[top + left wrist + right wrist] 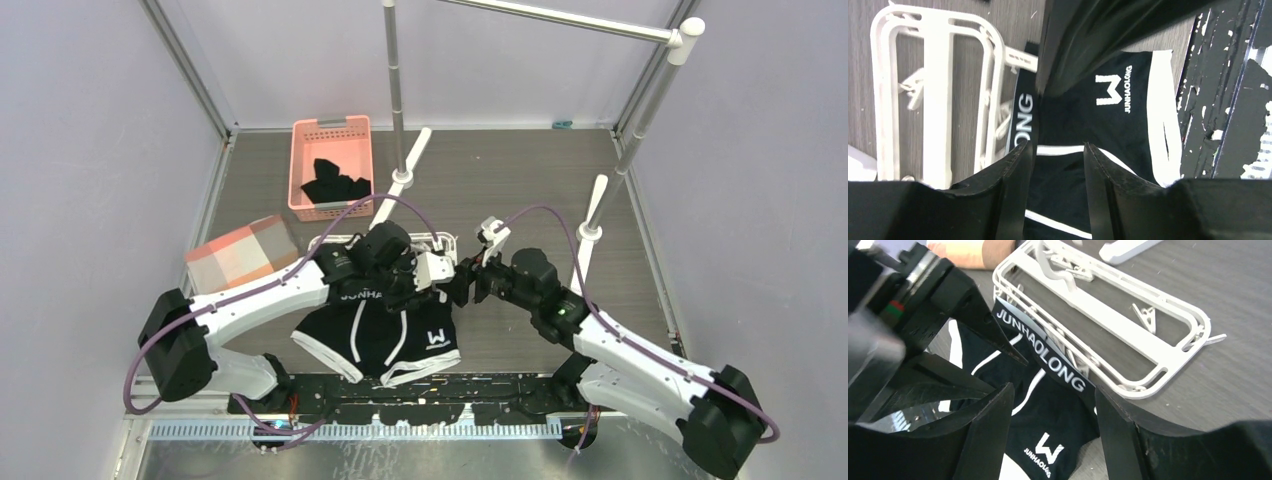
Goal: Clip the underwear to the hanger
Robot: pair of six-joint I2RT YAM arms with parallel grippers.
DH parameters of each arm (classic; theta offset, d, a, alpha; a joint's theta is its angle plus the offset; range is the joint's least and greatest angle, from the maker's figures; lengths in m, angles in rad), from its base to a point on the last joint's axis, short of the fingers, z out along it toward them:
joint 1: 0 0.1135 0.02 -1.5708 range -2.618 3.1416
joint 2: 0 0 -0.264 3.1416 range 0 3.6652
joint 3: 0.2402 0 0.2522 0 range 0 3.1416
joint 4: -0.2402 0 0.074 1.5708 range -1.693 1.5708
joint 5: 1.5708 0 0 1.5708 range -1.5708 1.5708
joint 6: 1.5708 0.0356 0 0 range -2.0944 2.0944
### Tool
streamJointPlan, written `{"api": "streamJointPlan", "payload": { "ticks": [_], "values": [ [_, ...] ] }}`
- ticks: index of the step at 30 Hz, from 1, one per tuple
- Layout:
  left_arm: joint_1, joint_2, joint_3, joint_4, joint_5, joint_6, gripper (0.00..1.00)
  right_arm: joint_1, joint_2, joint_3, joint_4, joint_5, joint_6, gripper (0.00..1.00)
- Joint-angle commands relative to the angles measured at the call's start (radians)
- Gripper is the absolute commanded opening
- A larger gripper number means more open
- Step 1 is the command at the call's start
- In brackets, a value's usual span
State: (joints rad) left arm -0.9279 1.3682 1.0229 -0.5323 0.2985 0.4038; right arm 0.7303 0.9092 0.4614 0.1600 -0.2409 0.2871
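Note:
The underwear (pixel 385 335), black briefs with white piping and a white W logo, lies flat on the table. Its lettered waistband (pixel 1045 347) rests against the near long rail of the hanger (pixel 1128 325), among the small clips there. Whether a clip grips the fabric, I cannot tell. The hanger is a white plastic frame lying flat, mostly hidden under the arms in the top view (pixel 440 240). My left gripper (pixel 1058 150) hovers open over the briefs with nothing between its fingers. My right gripper (pixel 1050 395) is open too, above the logo corner, almost tip to tip with the left.
A pink basket (pixel 332 165) at the back left holds dark garments (pixel 335 185). A pink-and-white checked block (pixel 240 252) sits behind the left arm. The grey rail stand (pixel 397 90) rises behind on white feet (pixel 592 210). A black worn strip (pixel 420 385) runs along the near edge.

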Motion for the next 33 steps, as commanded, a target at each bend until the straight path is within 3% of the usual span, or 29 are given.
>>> {"api": "streamJointPlan", "payload": {
  "ticks": [1,5,10,15,24,33],
  "values": [
    [0.012,-0.118,-0.022,0.043,-0.025,-0.044,0.46,0.011,-0.123,-0.008,-0.038,0.145,-0.059,0.67],
    [0.025,-0.256,-0.049,0.034,-0.043,-0.075,0.49,0.009,-0.192,-0.016,-0.068,0.171,-0.114,0.68],
    [0.063,-0.425,-0.092,0.060,-0.139,-0.155,0.60,0.010,-0.181,0.003,-0.044,0.082,-0.183,0.70],
    [0.083,-0.553,-0.118,0.082,-0.321,-0.252,0.72,0.011,-0.010,0.095,-0.014,-0.086,-0.259,0.70],
    [0.086,-0.681,-0.127,0.016,-0.415,-0.281,0.74,0.011,0.341,0.216,0.174,-0.331,-0.534,0.69],
    [0.086,-0.773,-0.156,-0.062,-0.452,-0.276,0.75,0.006,0.618,0.514,-0.165,-0.413,-0.963,0.67]
  ]
}}
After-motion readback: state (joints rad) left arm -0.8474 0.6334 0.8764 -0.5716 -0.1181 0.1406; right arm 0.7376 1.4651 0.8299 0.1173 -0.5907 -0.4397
